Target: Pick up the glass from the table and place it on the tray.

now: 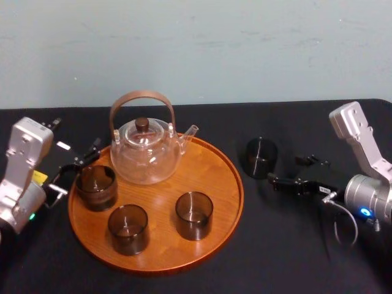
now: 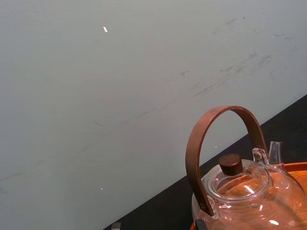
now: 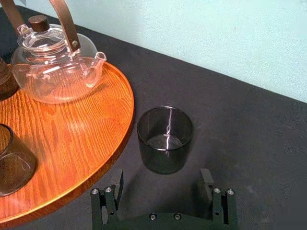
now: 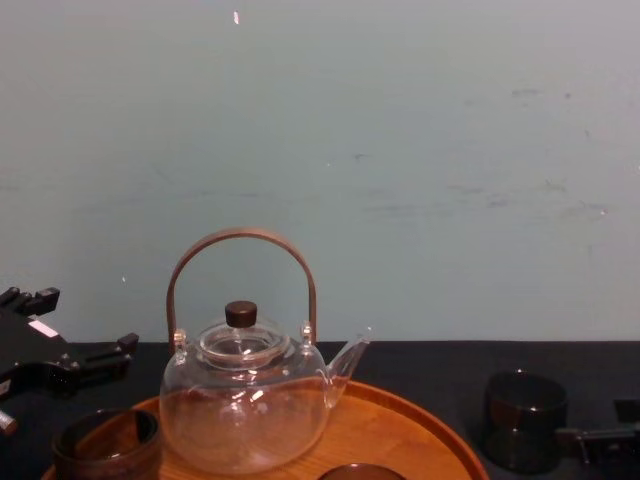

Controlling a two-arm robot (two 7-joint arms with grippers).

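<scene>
Rt gripper (image 3: 161, 177): jaws wide open, empty. Squat dark smoked-glass tumbler (image 3: 165, 139) upright, dead ahead, just beyond its tips; nearer arm. Lt gripper (image 1: 76, 168) idle, open, by round orange-brown wooden tray (image 1: 160, 243).

Both your arms are silver-grey w/ boxy wrist housings. Left arm (image 1: 21, 177): yellow label (image 1: 40, 177), green LED (image 1: 32, 216). Right arm (image 1: 367, 184): blue LED (image 1: 365, 212), grey cable (image 1: 346, 226) looping underneath. Left gripper (image 1: 76, 174) is black. Right gripper (image 3: 160, 179) is black too, w/ flat bar jaws and paired silver screws (image 3: 218, 190) at the base.
</scene>
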